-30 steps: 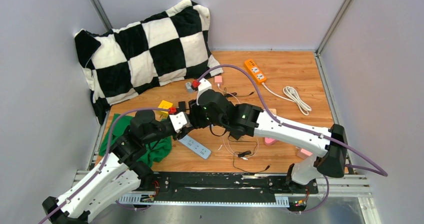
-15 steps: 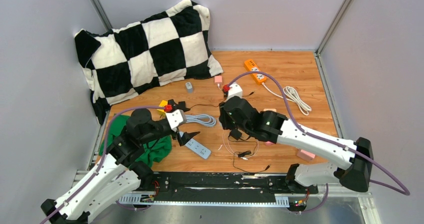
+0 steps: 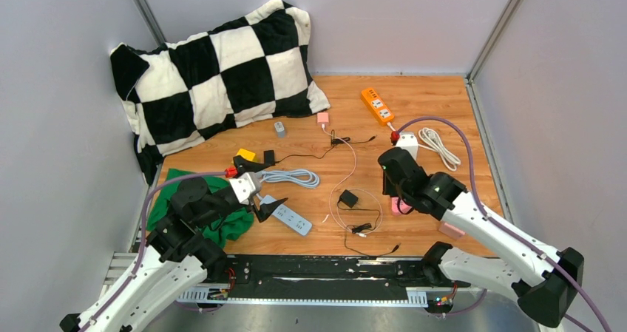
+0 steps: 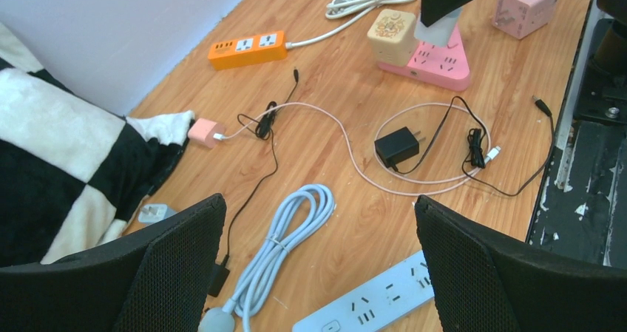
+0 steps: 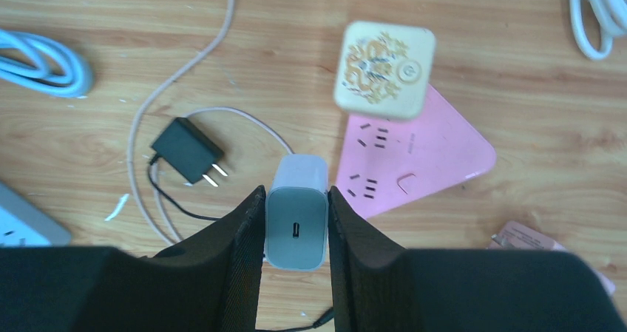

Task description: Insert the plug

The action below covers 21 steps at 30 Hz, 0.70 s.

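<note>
Both wrist views show the right gripper (image 5: pixel 294 197) pinching a white block-shaped charger plug (image 5: pixel 296 217) at the edge of the pink triangular plastic socket board (image 5: pixel 414 162). In the top view the arm hides most of this. Left wrist view shows the left gripper (image 4: pixel 319 208) spread wide above a coiled pale-blue cable (image 4: pixel 285 236) and a white power strip (image 4: pixel 370 306). A second ago both arms met mid-table, the left fingers about half open; the right arm has since swung rightward. A small pink cube lies between the socket board and the right wall.
</note>
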Motion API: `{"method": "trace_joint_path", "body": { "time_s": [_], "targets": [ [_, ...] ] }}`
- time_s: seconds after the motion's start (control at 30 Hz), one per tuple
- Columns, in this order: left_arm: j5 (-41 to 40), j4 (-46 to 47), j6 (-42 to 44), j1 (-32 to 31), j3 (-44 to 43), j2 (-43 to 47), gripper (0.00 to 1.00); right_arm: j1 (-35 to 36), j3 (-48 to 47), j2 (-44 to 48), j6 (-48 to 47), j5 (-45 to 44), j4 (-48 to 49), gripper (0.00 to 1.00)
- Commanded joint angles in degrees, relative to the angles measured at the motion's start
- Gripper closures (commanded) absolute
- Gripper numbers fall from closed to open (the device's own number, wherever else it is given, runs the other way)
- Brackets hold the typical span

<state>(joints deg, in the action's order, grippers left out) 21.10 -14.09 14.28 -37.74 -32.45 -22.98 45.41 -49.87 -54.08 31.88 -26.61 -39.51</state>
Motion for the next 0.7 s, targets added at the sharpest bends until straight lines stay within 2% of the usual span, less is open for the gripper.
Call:
{"method": "trace_joint_path", "body": {
  "time_s": [0.0,0.43,0.67],
  "targets": [
    [-2.0,-1.7,-0.8,-0.1,1.2,1.4,0.0,-2.8,3.4,-0.4,2.9,-0.9,-4.0,1.0],
    [-3.1,-2.6,0.1,-0.1,1.6,3.2,0.0,-6.9,7.0,-1.3,2.4,-0.7,-4.6,1.0],
    [-3.2,-2.6,0.1,-0.1,1.6,3.3,0.0,-8.6,10.1,-1.2,1.3,-1.1,-2.0,1.0]
  ]
}}
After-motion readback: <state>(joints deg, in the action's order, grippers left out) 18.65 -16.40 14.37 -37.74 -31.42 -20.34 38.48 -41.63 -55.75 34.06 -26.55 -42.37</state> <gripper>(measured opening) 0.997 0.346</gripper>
